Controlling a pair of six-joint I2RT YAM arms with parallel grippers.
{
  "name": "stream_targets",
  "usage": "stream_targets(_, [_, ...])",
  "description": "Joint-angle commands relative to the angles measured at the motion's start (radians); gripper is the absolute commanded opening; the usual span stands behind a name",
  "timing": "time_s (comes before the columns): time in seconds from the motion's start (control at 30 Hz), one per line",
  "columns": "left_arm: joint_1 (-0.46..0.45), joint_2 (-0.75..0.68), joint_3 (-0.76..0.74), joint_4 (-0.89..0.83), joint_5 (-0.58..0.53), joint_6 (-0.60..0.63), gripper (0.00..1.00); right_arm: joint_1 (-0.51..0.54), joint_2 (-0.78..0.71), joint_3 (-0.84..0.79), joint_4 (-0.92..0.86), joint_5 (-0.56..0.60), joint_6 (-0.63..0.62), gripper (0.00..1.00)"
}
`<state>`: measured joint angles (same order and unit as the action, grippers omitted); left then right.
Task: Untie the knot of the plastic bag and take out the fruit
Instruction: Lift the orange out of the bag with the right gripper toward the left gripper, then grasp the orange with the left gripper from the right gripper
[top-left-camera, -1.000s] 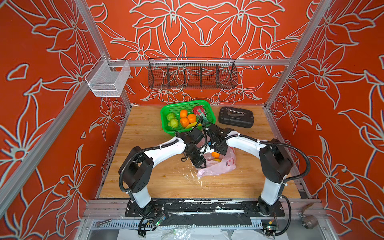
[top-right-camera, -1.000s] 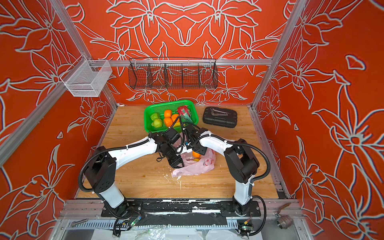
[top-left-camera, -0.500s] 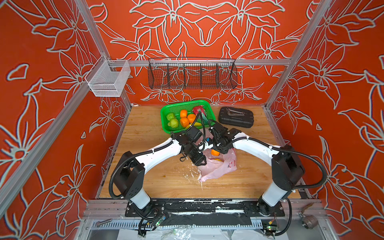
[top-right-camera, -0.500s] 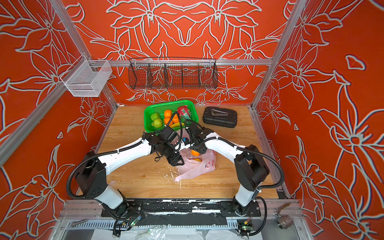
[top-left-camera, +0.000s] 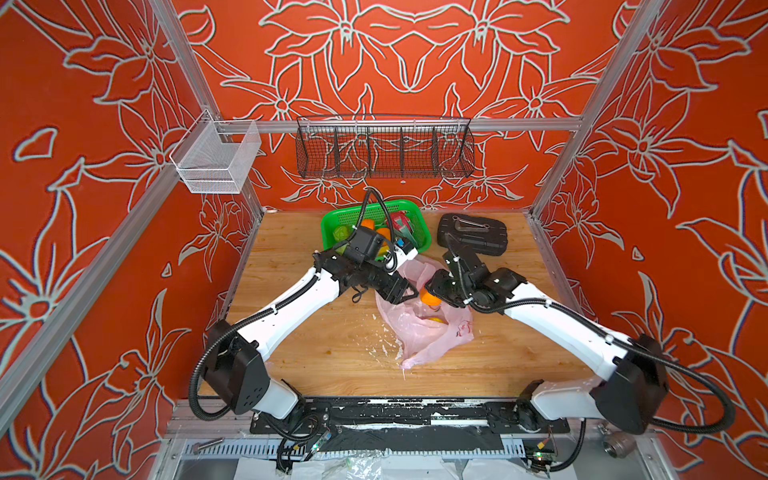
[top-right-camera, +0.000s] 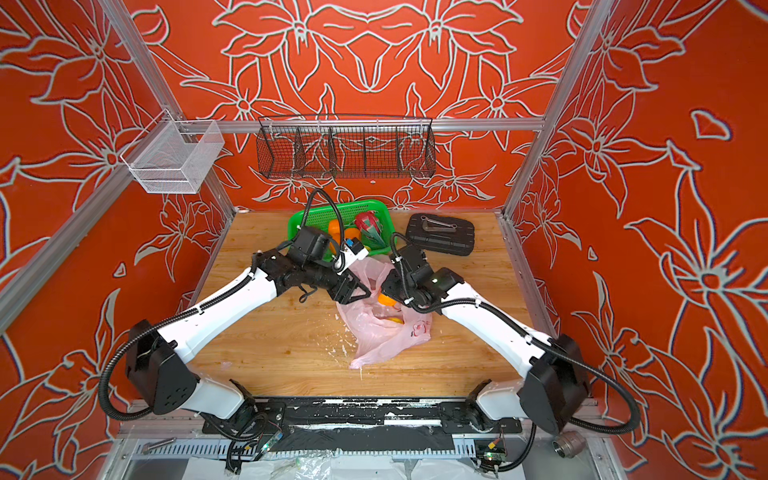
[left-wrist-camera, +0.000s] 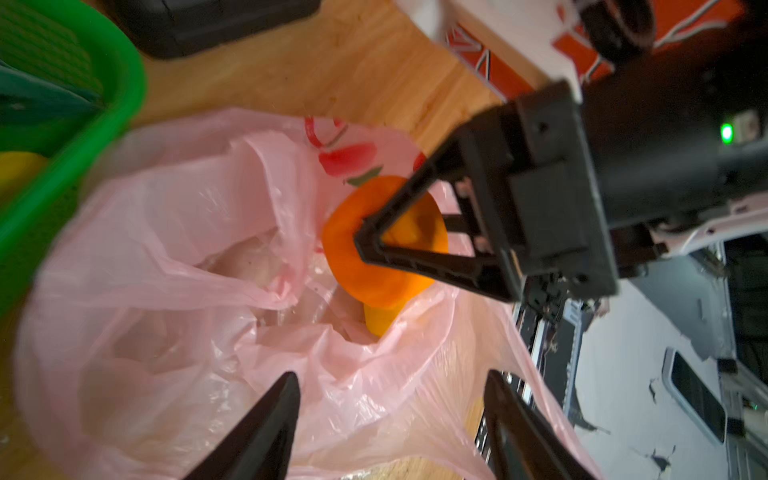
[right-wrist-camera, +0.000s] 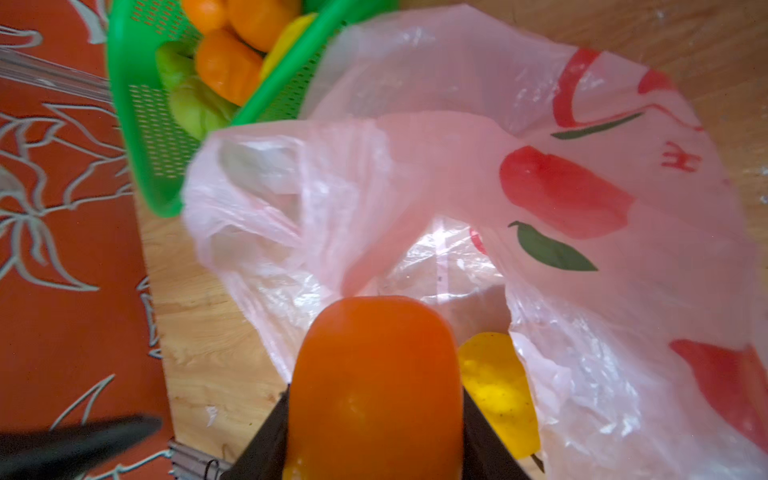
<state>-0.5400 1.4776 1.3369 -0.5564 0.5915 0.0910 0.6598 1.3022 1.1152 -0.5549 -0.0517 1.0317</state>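
Observation:
The pink plastic bag (top-left-camera: 428, 332) (top-right-camera: 382, 332) lies crumpled on the wooden table with its mouth open; no knot shows. My right gripper (top-left-camera: 434, 291) (right-wrist-camera: 376, 395) is shut on an orange fruit (right-wrist-camera: 374, 374) (left-wrist-camera: 374, 286) (top-right-camera: 386, 298) just above the bag's mouth. A yellow fruit (right-wrist-camera: 498, 386) (left-wrist-camera: 380, 320) lies inside the bag below it. My left gripper (top-left-camera: 405, 291) (left-wrist-camera: 390, 376) stands open over the bag's near rim (left-wrist-camera: 187, 270), with nothing between its fingers, facing the right gripper.
A green basket (top-left-camera: 332, 224) (top-right-camera: 299, 220) behind the bag holds oranges, green apples and a dragon fruit (top-right-camera: 368, 220). A black case (top-left-camera: 473, 232) lies to its right. A black wire rack (top-left-camera: 384, 149) and a white mesh bin (top-left-camera: 216, 162) hang on the walls.
The left gripper's jaws have spread wider. The right gripper has narrowed onto the orange fruit. Both arms have swung their elbows out to the sides.

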Motion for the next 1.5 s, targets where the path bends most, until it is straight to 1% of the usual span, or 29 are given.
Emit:
stream_targets(0.0, [0.011, -0.039, 0.052, 0.086, 0.088, -0.037, 0.73, -0.014, -0.086, -0.001, 0.098, -0.032, -0.038, 0.47])
stream_targets(0.13, [0.011, -0.034, 0.119, 0.113, 0.112, -0.010, 0.78, -0.038, -0.137, 0.021, 0.173, -0.099, -0.057, 0.47])
stream_targets(0.2, [0.012, -0.018, 0.156, 0.125, 0.139, 0.023, 0.82, -0.050, -0.156, 0.029, 0.214, -0.131, -0.058, 0.47])
stream_targets(0.27, [0.012, -0.006, 0.187, 0.126, 0.142, 0.055, 0.86, -0.061, -0.169, 0.033, 0.249, -0.158, -0.046, 0.47])
stream_targets(0.37, [0.012, 0.007, 0.217, 0.113, 0.143, 0.136, 0.94, -0.077, -0.175, 0.049, 0.279, -0.211, -0.035, 0.47])
stream_targets(0.43, [0.012, 0.014, 0.224, 0.094, 0.155, 0.215, 0.98, -0.080, -0.172, 0.074, 0.269, -0.239, -0.048, 0.47])
stream_targets(0.57, [0.012, 0.029, 0.235, 0.057, 0.142, 0.355, 1.00, -0.081, -0.162, 0.119, 0.250, -0.287, -0.063, 0.47])
stream_targets(0.67, [0.011, 0.035, 0.237, 0.050, 0.152, 0.428, 1.00, -0.081, -0.157, 0.134, 0.269, -0.326, -0.060, 0.47])
stream_targets(0.83, [0.010, 0.042, 0.237, 0.091, 0.156, 0.431, 0.99, -0.081, -0.137, 0.156, 0.284, -0.394, -0.070, 0.46])
stream_targets(0.93, [0.011, 0.052, 0.244, 0.110, 0.169, 0.413, 0.97, -0.081, -0.128, 0.165, 0.286, -0.401, -0.070, 0.46])
stream_targets(1.03, [0.010, 0.057, 0.246, 0.127, 0.165, 0.396, 0.92, -0.080, -0.128, 0.163, 0.281, -0.383, -0.069, 0.46])
stream_targets(1.07, [0.010, 0.058, 0.245, 0.127, 0.158, 0.395, 0.87, -0.081, -0.128, 0.164, 0.281, -0.381, -0.068, 0.46])
stream_targets(1.13, [0.010, 0.058, 0.246, 0.119, 0.145, 0.406, 0.82, -0.081, -0.125, 0.167, 0.275, -0.376, -0.068, 0.46])
stream_targets(1.2, [0.010, 0.059, 0.245, 0.108, 0.132, 0.417, 0.75, -0.080, -0.122, 0.170, 0.269, -0.373, -0.069, 0.47])
stream_targets(1.33, [0.010, 0.052, 0.241, 0.111, 0.086, 0.406, 0.64, -0.081, -0.125, 0.171, 0.255, -0.333, -0.066, 0.56])
stream_targets(1.43, [0.011, 0.050, 0.241, 0.114, 0.047, 0.395, 0.58, -0.084, -0.135, 0.173, 0.247, -0.303, -0.066, 0.60])
stream_targets(1.47, [0.011, 0.049, 0.240, 0.117, 0.034, 0.390, 0.56, -0.086, -0.137, 0.176, 0.244, -0.292, -0.064, 0.63])
